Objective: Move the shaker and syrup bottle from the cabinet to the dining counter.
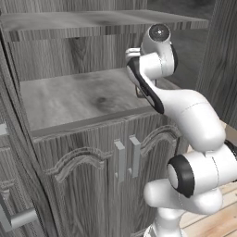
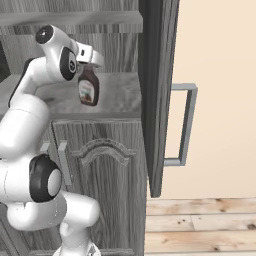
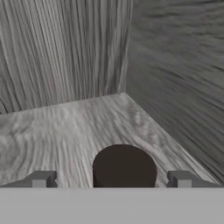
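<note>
Left base view: arm's reaching up into the open cabinet (image 1: 83,152), wrist over the middle shelf (image 1: 69,99), hand tucked behind the forearm, so can't see what it's on from this side

Right base view: there's the syrup bottle (image 2: 88,88), upright on that shelf near the front, white-and-red label facing out, and the gripper (image 2: 88,66) sits right at its cap, just above the neck. Open door (image 2: 159,100) w/ bar handle (image 2: 182,125) hangs to the right, so mind it on the way out

Hand view: dark round cap (image 3: 124,168) dead centre between the two fingertips (image 3: 41,179), one each side, jaws spread wide, nothing clamped yet. Shelf corner behind

Judgement: alignment looks good. Best to drop a bit lower so the pads take the neck or shoulder, not just the cap, close square, lift straight before pulling back. Too high a grip & it may tip
</note>
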Motion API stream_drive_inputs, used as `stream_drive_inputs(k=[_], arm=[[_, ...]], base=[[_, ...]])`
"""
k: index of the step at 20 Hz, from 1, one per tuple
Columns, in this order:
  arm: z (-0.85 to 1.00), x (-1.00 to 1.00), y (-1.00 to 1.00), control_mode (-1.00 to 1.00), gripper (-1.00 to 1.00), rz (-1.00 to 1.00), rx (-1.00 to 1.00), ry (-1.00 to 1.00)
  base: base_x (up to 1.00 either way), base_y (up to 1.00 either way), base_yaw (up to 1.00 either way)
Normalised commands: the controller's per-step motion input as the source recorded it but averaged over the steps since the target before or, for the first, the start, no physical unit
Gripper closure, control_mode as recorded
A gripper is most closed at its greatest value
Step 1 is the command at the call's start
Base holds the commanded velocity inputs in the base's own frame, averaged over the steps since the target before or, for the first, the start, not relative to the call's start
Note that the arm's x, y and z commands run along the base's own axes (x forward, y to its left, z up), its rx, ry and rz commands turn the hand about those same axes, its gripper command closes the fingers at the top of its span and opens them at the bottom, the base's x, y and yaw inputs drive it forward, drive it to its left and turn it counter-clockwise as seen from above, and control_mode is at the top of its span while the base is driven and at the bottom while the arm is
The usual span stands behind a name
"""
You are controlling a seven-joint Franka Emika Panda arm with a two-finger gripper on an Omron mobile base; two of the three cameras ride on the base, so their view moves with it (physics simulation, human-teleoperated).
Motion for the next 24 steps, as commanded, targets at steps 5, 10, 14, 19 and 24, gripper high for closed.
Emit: stream_drive_inputs(k=[5, 10, 14, 19, 24], arm=[[-0.06, 0.09, 0.00, -1.00, -1.00, 0.00, 0.00, 0.00], [0.01, 0.00, 0.00, -1.00, 1.00, 0.00, 0.00, -0.02], [0.17, -0.19, 0.00, -1.00, 1.00, 0.00, 0.00, -0.09], [0.30, -0.56, 0.00, -1.00, 1.00, 0.00, 0.01, -0.14], [0.22, -0.98, -0.06, -1.00, 1.00, 0.00, 0.03, -0.18]], base=[[0.00, 0.00, 0.00], [0.00, 0.00, 0.00], [0.00, 0.00, 0.00], [0.00, 0.00, 0.00], [0.00, 0.00, 0.00]])
